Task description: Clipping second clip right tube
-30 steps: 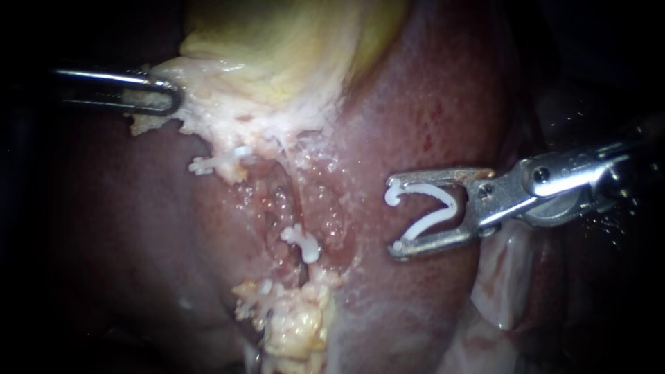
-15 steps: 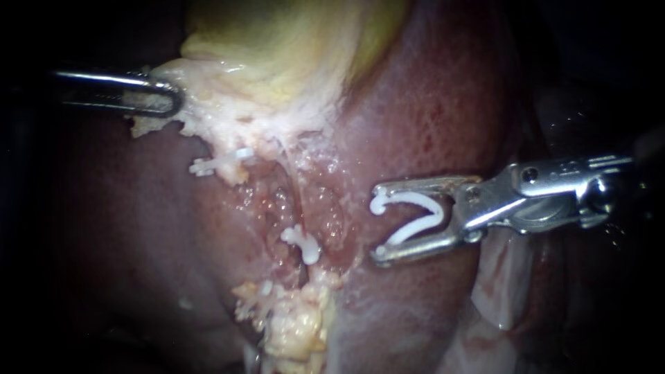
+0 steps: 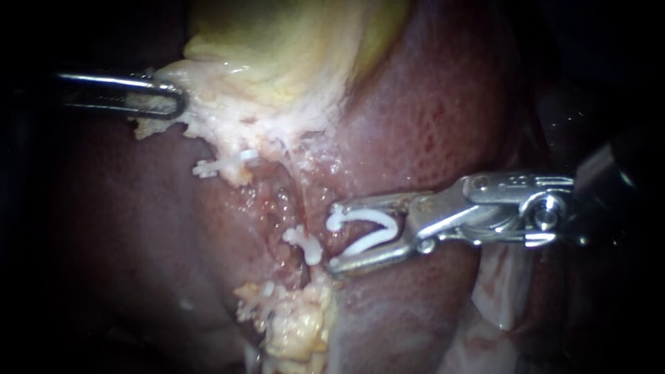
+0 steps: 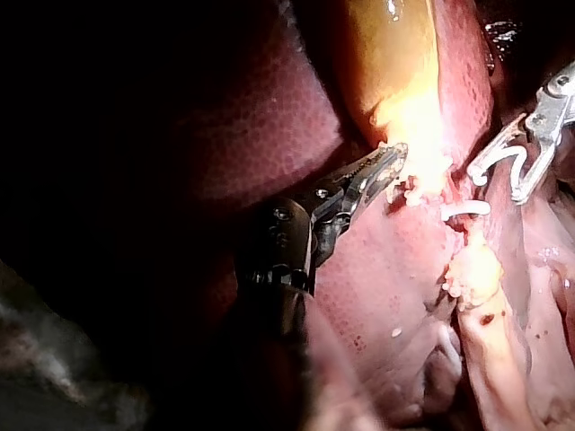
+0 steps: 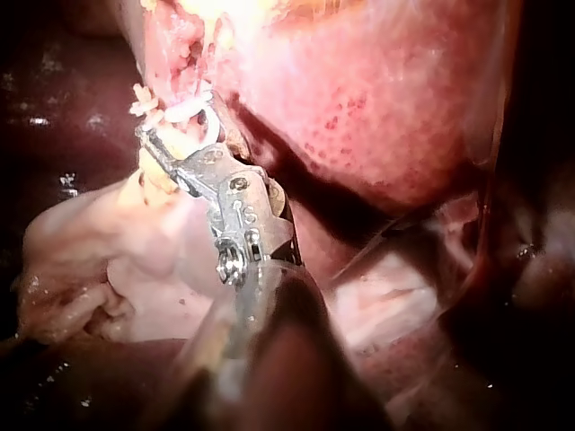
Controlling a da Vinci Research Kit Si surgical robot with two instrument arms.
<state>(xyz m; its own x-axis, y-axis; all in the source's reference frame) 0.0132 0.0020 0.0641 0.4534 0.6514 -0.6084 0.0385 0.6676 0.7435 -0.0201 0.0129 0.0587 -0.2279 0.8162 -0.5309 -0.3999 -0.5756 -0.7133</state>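
Note:
My right instrument (image 3: 334, 239) comes in from the right, its jaws open with an open white clip (image 3: 374, 216) between them. The jaw tips stand just right of a white clip (image 3: 305, 244) that sits on a thin tube (image 3: 300, 208) in the raw bed between liver and gallbladder. Another white clip (image 3: 218, 165) lies further up and left. My left instrument (image 3: 158, 97) is shut on pale tissue at the edge of the yellowish gallbladder (image 3: 277, 41). The left wrist view shows the left instrument (image 4: 388, 166) on that edge and my right instrument (image 4: 503, 175) beyond it.
Dark red liver (image 3: 429, 104) surrounds the bed on both sides. A lump of yellow fatty tissue (image 3: 291, 322) lies below the clipped tube. Pale folded tissue (image 3: 506, 277) sits under the right instrument's shaft. In the right wrist view the right instrument (image 5: 180, 117) meets the pale tissue.
My right instrument has moved left and slightly down with its open clip, from over the liver to beside the clipped tube. The left instrument keeps its hold in place.

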